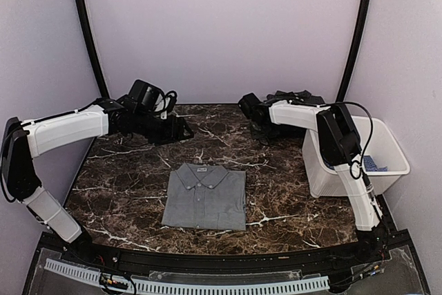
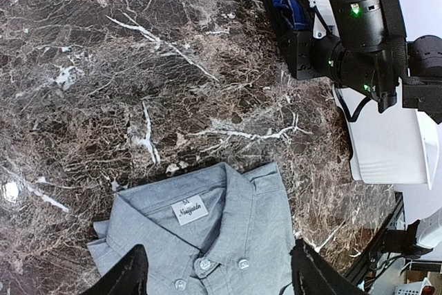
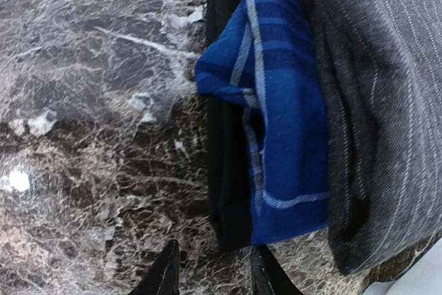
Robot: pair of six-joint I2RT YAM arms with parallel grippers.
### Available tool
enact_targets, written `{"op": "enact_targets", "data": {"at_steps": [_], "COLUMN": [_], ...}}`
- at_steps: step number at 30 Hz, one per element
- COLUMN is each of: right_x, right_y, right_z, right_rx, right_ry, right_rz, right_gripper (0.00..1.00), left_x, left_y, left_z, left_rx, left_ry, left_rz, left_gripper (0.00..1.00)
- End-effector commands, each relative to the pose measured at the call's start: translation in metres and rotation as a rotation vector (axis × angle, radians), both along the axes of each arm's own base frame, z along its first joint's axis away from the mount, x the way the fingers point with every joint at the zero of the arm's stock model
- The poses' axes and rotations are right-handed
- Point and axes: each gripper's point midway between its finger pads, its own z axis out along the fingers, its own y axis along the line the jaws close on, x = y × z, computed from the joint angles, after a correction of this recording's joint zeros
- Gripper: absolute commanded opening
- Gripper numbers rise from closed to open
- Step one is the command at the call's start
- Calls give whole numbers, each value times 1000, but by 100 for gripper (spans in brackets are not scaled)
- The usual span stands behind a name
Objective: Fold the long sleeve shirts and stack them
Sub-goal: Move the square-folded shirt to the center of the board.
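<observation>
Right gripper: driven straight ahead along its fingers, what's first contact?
Right gripper would likely meet the dark cloth at the pile's edge first, blue plaid cloth right beside it; depth unclear.

A: How many shirts were on the tabletop [image 1: 124, 170]?
B: One grey shirt [image 1: 205, 197]. Near the far right corner, three cloths: one black cloth [image 3: 224, 191], one blue checked cloth [image 3: 283, 101], one dark striped cloth [image 3: 373, 101].
A: And tubs?
B: One white tub [image 1: 324, 174].
</observation>
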Motion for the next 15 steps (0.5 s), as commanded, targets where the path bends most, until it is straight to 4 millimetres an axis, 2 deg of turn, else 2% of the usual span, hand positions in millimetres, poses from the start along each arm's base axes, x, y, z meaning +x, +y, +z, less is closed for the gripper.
{"op": "enact_targets", "data": {"at_steps": [1, 7, 10, 15], "right_x": [20, 30, 34, 31], "right_y": [-10, -16, -19, -19], "right_z": [9, -2, -8, -15], "right_rx": [-15, -30, -29, -27], "right_ry": [-66, -55, -46, -19], "right_rz": [-32, -39, -36, -36], "right_gripper": [33, 32, 28, 25], "left_x": [-10, -10, -11, -13], "left_y": [8, 9, 11, 14], "left_z": [2, 2, 1, 0], "left_rx": [4, -2, 0, 0], "left_ry": [10, 16, 20, 20], "left_rz": [-18, -25, -23, -20], "left_gripper": [69, 69, 69, 69]}}
